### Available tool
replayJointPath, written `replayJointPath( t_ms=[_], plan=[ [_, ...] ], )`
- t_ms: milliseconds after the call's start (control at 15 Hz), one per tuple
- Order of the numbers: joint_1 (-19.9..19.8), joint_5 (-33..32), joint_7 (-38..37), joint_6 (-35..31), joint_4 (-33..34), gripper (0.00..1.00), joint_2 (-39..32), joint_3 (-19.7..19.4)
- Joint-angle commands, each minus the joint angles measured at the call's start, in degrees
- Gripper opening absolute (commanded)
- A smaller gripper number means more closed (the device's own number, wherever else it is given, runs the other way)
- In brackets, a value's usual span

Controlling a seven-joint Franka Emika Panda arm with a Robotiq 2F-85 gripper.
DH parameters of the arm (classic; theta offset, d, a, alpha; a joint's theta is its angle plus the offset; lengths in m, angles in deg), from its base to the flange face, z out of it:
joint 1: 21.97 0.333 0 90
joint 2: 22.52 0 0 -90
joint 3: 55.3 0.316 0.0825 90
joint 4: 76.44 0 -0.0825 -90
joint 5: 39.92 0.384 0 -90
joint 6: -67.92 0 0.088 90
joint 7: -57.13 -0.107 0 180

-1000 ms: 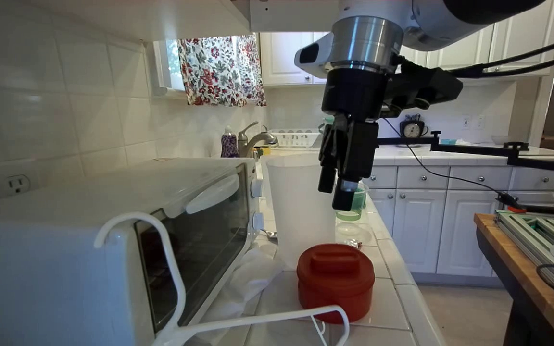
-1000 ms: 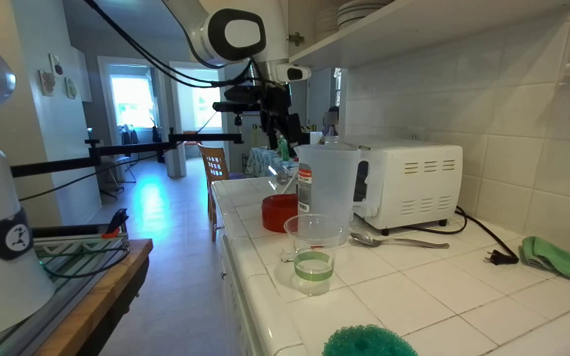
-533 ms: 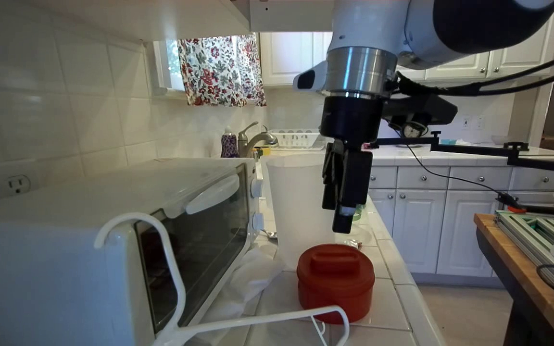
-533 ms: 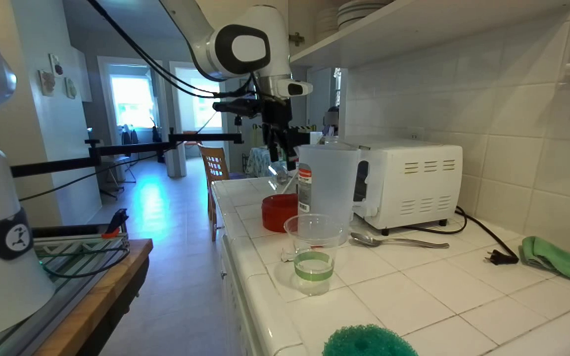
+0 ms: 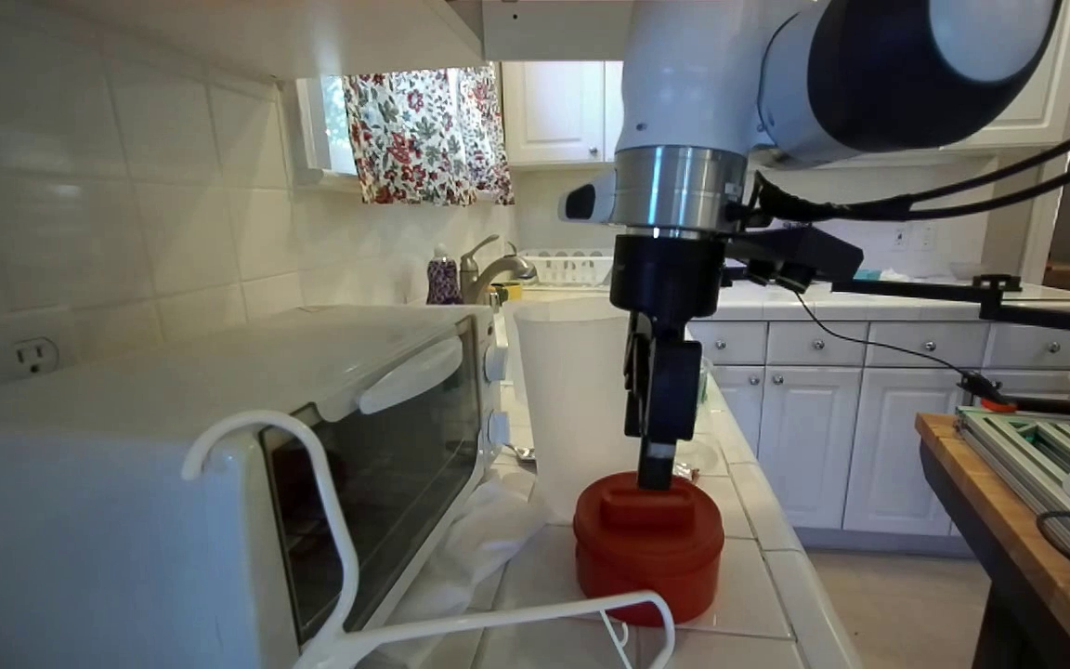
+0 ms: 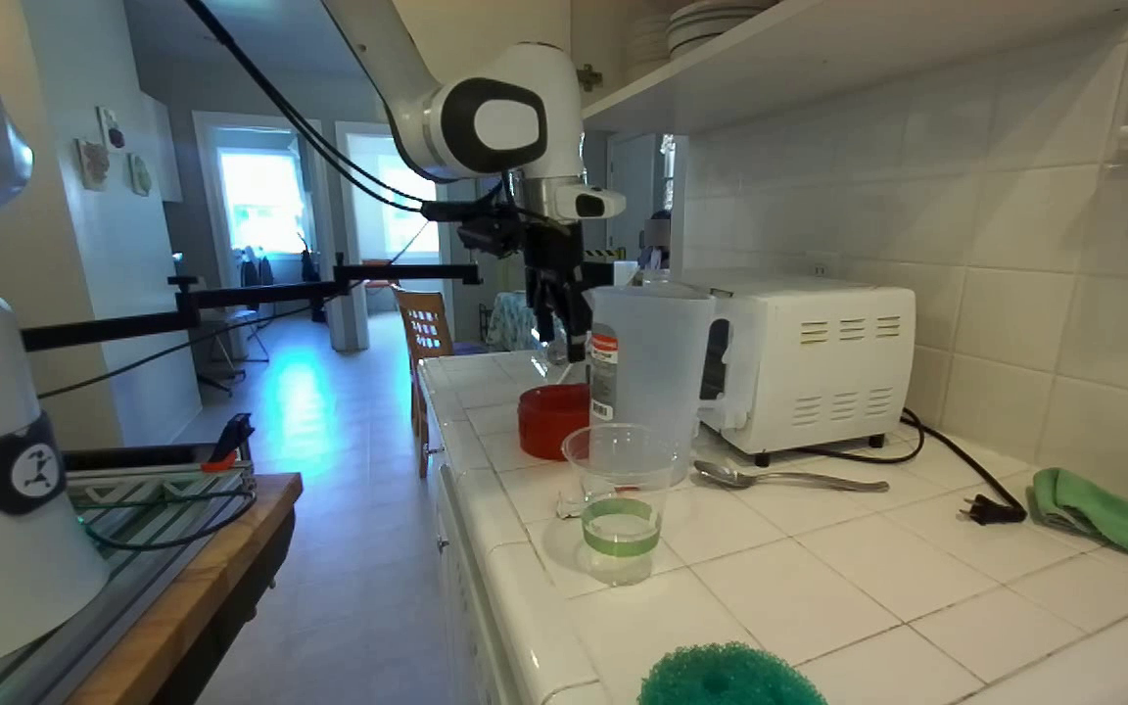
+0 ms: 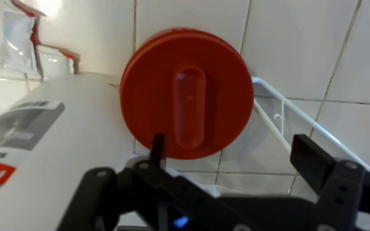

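In the wrist view, hangs wide and empty at the tool [image 7: 229, 144], with tub [image 7: 186, 93] towards eleven o'clock, handle [image 7: 189, 109] along twelve-to-six.

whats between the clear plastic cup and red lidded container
Small white-and-red packets, clearest in the wrist view; an exterior view shows them between the clear plastic cup and red lidded container.

red tub [image 7: 186, 93] looks smooth plstc, ctr tiles [image 6: 848, 578] glossy.
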State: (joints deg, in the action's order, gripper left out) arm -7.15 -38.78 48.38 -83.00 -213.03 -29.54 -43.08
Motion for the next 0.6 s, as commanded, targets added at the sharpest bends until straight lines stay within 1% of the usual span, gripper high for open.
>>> replayJointPath(
  t_ms=[0,533],
  plan=[
    [0.4,-4.2,-3.9,0.8,1.5,1.00,-2.2,-0.8],
    [1.1,-8.4,-7.5,1.5,1.8,1.00,-4.3,-1.8]
  ],
)
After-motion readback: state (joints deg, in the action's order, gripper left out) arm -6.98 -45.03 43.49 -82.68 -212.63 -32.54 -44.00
